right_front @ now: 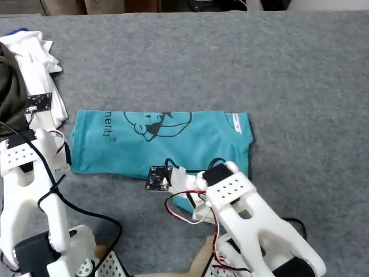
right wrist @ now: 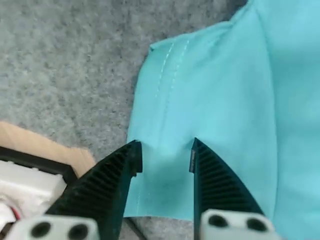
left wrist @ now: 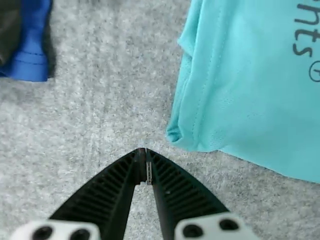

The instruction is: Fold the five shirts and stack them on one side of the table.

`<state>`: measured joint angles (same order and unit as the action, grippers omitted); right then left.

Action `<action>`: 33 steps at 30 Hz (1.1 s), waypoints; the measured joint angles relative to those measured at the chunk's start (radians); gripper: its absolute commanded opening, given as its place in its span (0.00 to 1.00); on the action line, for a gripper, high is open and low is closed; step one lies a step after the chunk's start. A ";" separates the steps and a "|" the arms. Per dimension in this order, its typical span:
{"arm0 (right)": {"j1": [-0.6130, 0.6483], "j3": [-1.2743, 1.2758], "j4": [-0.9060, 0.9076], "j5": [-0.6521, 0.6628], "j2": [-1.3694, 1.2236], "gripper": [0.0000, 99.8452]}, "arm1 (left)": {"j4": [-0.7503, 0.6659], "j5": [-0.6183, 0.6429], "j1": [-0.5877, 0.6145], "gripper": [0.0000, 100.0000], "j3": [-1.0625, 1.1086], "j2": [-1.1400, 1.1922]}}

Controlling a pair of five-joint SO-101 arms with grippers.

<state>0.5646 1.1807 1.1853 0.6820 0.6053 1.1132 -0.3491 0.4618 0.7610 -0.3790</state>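
A teal shirt (right_front: 167,141) with a dark print lies partly folded into a long band across the middle of the grey table. My right gripper (right wrist: 165,150) is open, its jaws straddling a hemmed flap of the teal shirt (right wrist: 220,100) at the shirt's near edge. The right arm (right_front: 230,190) covers that spot from above. Shut on nothing, my left gripper (left wrist: 143,161) sits low over bare felt just off the teal shirt's corner (left wrist: 200,130) at its left end. The left arm (right_front: 26,158) stands at the table's left.
White shirts (right_front: 34,55) are piled at the far left, with a dark garment (right_front: 8,86) beside them. A blue cloth (left wrist: 29,47) lies near the left gripper. A tan board (right wrist: 45,147) and the arm bases sit at the front edge. Grey felt (right_front: 300,86) stretches to the right.
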 measured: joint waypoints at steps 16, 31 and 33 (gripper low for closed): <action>0.000 -0.052 0.104 0.000 0.000 0.18 | 0.002 0.023 0.002 0.02 0.046 -0.003; 0.158 0.020 -0.008 0.000 0.002 0.18 | 0.002 0.023 0.002 0.02 0.046 -0.003; 0.163 0.054 -0.060 0.000 0.002 0.18 | 0.002 0.023 0.002 0.02 0.046 -0.003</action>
<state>0.7273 1.2344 1.1254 0.6820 0.6068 1.1147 -0.3261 0.4634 0.8071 -0.3821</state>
